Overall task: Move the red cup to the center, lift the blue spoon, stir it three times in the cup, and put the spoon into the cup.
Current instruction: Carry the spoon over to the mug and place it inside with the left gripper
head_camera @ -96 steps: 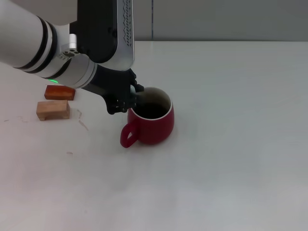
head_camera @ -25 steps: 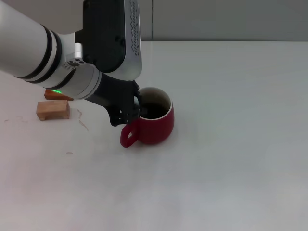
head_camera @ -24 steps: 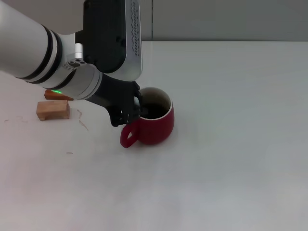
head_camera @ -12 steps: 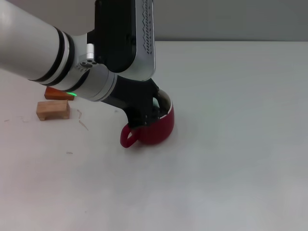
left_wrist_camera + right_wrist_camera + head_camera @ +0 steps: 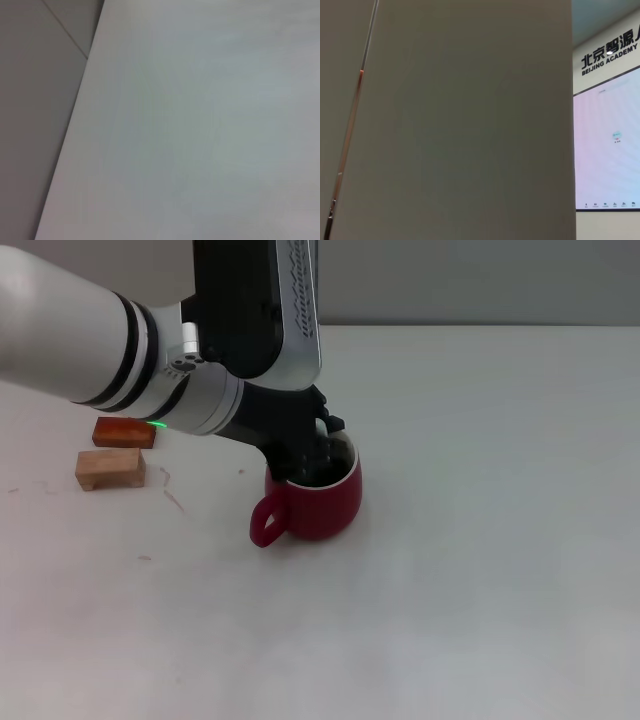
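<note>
I am watching from the head view, and the left pincer (image 5: 312, 452) is hanging just over the mouth of the red cup (image 5: 318, 498), at the far side of its cream rim, with its dark fingertips dipping toward the inside. I cannot tell if the pincer is spread, pressed together or pinching something, because the black wrist housing is covering the tips. The blue spoon is not showing in any view; it may be inside the cup or hidden behind the pincer, and I cannot say which. The cup is standing upright on the white worktop (image 5: 480, 570), near the middle of it, with its loop handle pointing toward the robot and to its left. Two small wooden blocks (image 5: 112, 467) are lying well apart from the cup, on the robot's left. The right pincer is not appearing in the head view, and its wrist camera is showing only a wall and a screen, so I am judging that this arm is parked. My worry is this: the pincer is working very close to the rim, so a sideways move may push the cup, drag it away from the center or even tip it. Also, if the spoon is being held, a loose grip may drop it outside.
</note>
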You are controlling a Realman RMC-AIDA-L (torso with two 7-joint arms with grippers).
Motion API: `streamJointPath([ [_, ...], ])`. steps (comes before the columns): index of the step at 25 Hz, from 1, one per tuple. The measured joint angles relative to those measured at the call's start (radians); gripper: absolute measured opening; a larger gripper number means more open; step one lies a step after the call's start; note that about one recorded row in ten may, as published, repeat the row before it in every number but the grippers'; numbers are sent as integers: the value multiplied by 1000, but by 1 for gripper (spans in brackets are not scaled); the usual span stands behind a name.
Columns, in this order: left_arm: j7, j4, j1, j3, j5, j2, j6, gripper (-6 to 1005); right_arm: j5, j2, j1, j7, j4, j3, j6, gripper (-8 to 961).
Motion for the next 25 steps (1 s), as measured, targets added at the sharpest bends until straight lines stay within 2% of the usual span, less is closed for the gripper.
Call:
streamJointPath([
  [13, -17, 36, 48, -7, 36, 6, 12, 167, -2, -2, 7, 0, -9, 0, 0, 627],
  [25, -18, 38, 56, -24, 38, 3, 30, 219, -2, -6, 13, -1, -13, 0, 1, 627],
])
